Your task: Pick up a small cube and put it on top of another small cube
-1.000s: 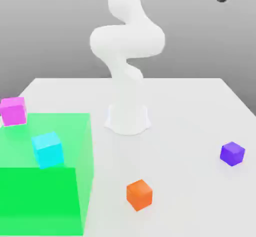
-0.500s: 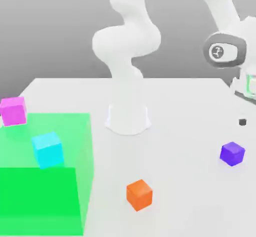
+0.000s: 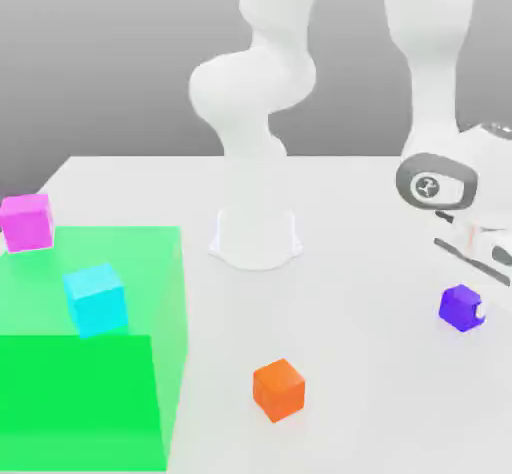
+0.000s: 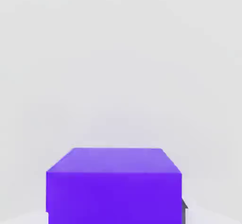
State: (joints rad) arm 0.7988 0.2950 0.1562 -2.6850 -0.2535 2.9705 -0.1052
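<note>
Violet-purple faces of the small cube [image 4: 113, 183] sit directly between the jaws in the hand view, and the jaws have come together on it; a dark fingertip [image 4: 184, 209] shows at one lower edge of the cube. In the exterior view the gripper [image 3: 476, 307] is down at table level on that view's right, with the small cube [image 3: 458, 307] resting on the white table [image 3: 360, 262], well apart from the other cubes.

Risks from here, as a judgement:
- Off-centre grip. If the pads bear near an edge rather than the mid-faces, the cube may rotate or slip out on lift.
- Tilted release. A cube held crooked would land askew on the target cube and slide off.
- Long transfer. The orange cube [image 3: 278, 389] is the nearest candidate base; a fast swing toward it could knock it aside.

Containers: a translucent green box-shaped region [image 3: 90, 402] occupies the exterior view's left. A cyan cube [image 3: 96, 300] sits on top of it. A magenta-pink cube [image 3: 26, 221] sits at its far corner; whether inside or just behind cannot be determined.
</note>
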